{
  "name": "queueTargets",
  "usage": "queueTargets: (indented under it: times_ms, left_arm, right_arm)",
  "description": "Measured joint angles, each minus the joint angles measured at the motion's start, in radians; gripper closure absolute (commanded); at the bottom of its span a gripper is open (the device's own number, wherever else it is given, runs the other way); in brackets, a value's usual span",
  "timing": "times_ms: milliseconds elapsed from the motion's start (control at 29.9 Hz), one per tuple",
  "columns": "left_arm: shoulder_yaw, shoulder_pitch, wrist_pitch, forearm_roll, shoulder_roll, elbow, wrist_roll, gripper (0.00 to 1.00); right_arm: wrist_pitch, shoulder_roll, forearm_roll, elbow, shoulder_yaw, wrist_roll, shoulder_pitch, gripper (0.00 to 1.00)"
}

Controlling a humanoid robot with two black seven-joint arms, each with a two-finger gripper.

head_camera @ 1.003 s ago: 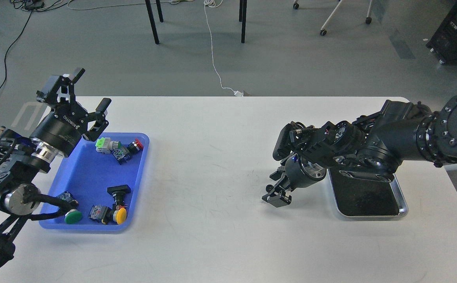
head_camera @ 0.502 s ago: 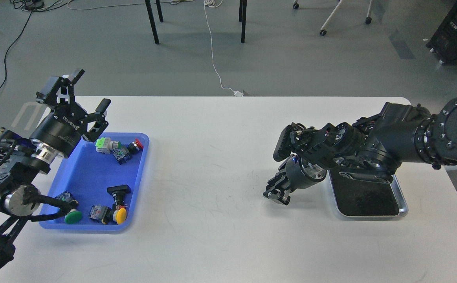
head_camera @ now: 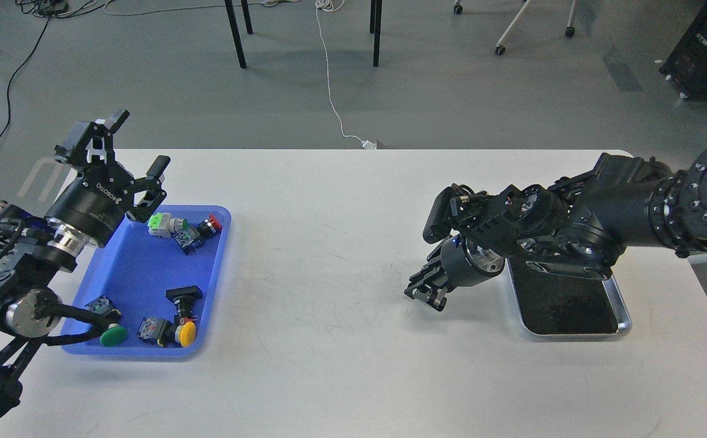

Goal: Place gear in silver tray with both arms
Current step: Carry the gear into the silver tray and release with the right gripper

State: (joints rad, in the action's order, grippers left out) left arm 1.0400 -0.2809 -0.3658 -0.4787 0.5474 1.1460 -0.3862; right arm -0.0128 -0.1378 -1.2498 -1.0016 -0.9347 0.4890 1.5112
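The silver tray (head_camera: 625, 316) lies on the right of the white table, its dark floor bare where it shows; my right forearm covers its far end. My right gripper (head_camera: 424, 293) hangs low over the table just left of the tray, pointing down and to the left. Its fingers are close together on a small dark gear, which is barely distinguishable from the black fingers. My left gripper (head_camera: 138, 143) is open and empty, raised above the far left corner of the blue tray (head_camera: 128, 274).
The blue tray holds several push-button switches with green, red and yellow caps (head_camera: 187, 332). The table's far edge (head_camera: 353, 150) runs behind both arms. Chair legs and cables are on the floor beyond.
My right gripper has turned at the wrist and shifted slightly, staying left of the silver tray. The left arm has hardly moved.
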Motion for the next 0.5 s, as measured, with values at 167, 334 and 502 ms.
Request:
queueTargets:
  times_ms: [167, 334, 502]
  left_arm:
    - [-0.001, 0.0, -0.001, 0.0, -0.005, 0.001, 0.001, 0.02]
    - [-0.004, 0.0, -0.001, -0.002, -0.021, 0.009, 0.003, 0.02]
    - [-0.007, 0.0, 0.004, -0.004, -0.026, 0.044, 0.006, 0.02]
  right_arm:
    - [0.003, -0.189, -0.022, -0.096, 0.024, 0.0, 0.048, 0.83]
    - [0.004, -0.392, -0.088, -0.154, 0.022, 0.0, 0.057, 0.83]
    - [0.004, -0.526, -0.137, -0.148, 0.02, 0.0, -0.015, 0.83]
